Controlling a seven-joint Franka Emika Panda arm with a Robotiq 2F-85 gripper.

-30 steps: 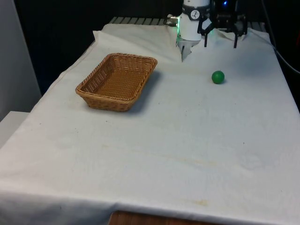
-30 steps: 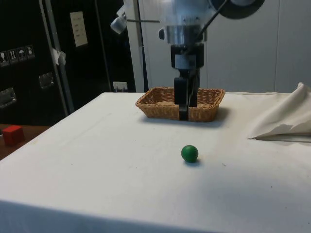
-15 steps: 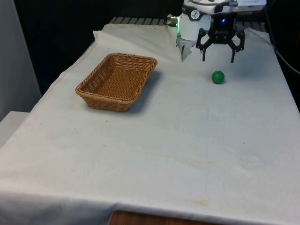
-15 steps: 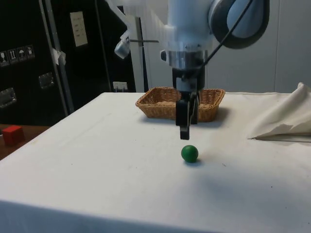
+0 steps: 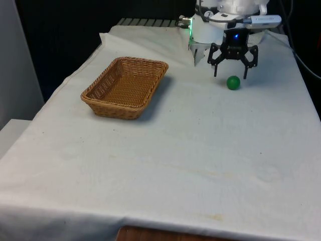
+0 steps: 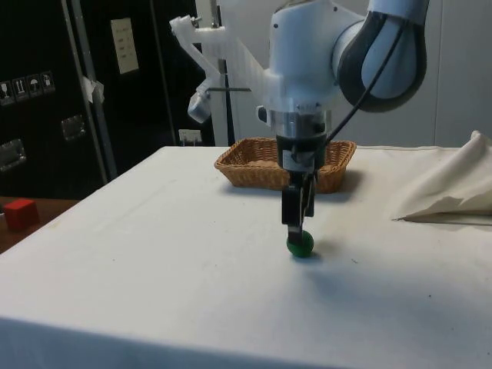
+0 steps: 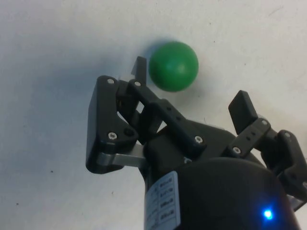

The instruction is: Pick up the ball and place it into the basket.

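I have the gripper (image 5: 230, 76) spread wide and empty just above the green ball (image 5: 233, 83), which sits on the white cloth (image 5: 200, 150) off-centre toward one finger; the basket (image 5: 125, 86) lies at nine o'clock of it in the front view

Even overhead light; white cloth (image 5: 210, 150) bright, no glare. Backdrop dark in the front view. Soft shadow beside the basket (image 5: 125, 86) on the front view's right. Diffuse shadow under the ball (image 7: 173, 66) in the wrist view. Focus adequate throughout.
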